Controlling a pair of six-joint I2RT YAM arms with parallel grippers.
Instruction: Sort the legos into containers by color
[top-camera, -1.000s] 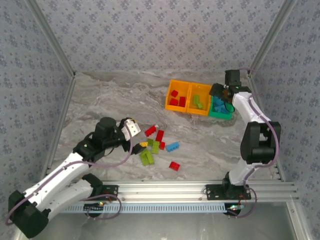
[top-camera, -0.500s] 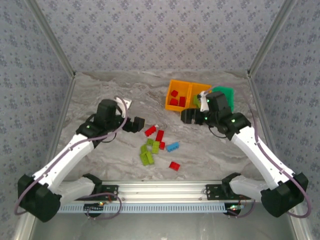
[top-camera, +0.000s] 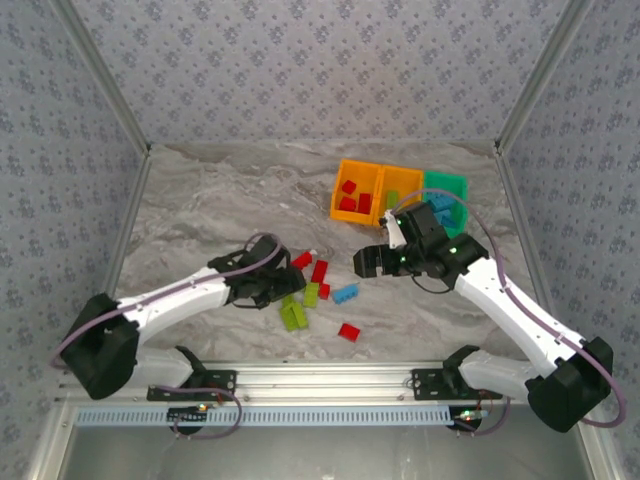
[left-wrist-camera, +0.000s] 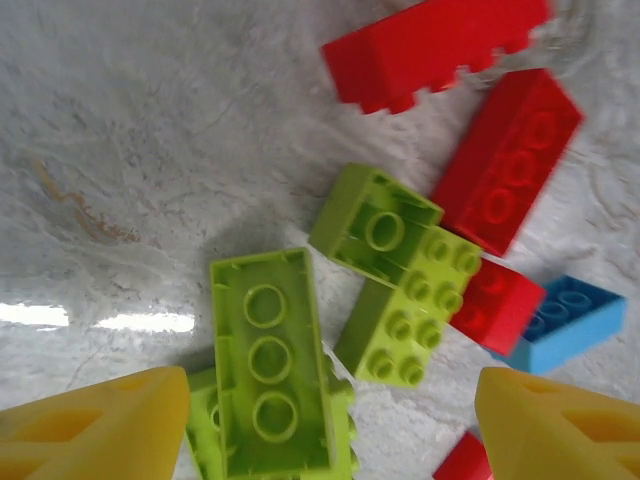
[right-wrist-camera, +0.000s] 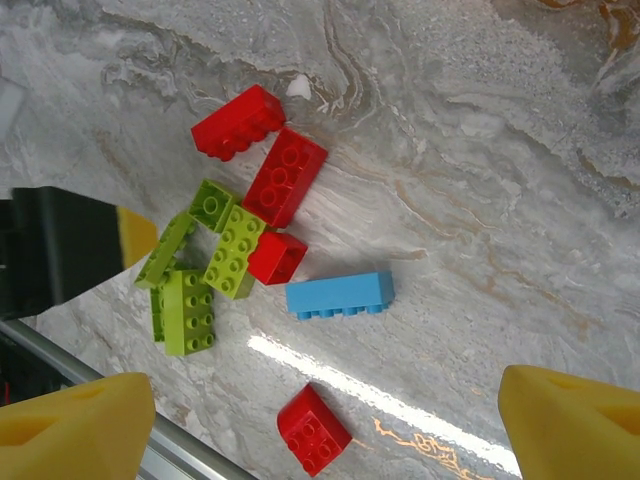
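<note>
Legos (top-camera: 318, 290): loose pile mid-table, between the two arms. Reds, limes, one blue.

Containers (top-camera: 400, 195): far right, well apart from the pile. The left orange bin (top-camera: 356, 192) holds reds, the middle orange bin (top-camera: 398, 200) holds lime, and the green bin (top-camera: 447, 190) holds blues. The colour mapping is therefore already fixed, and the remaining bricks should follow it.

Left gripper (left-wrist-camera: 330, 430): jaws wide, empty, low over the pile's left side. A lime brick (left-wrist-camera: 270, 370) lies hollow side up between the yellow fingertips (left-wrist-camera: 100, 420), nearer one than the other. Judgement: the spread is set to straddle this brick for a pick. Other limes touch it, so closing may drag them along.

Right gripper (right-wrist-camera: 320, 425): jaws wide, empty, above the pile's right side. The blue brick (right-wrist-camera: 340, 295) and a lone red brick (right-wrist-camera: 313, 430) lie under it. Cannot tell which one is the target. Judgement: the blue and the lone red lie apart from the cluster, so either is an easier grasp than the limes. This arm also sits on the bin side, so its carry is shorter.

Task is partly done.
</note>
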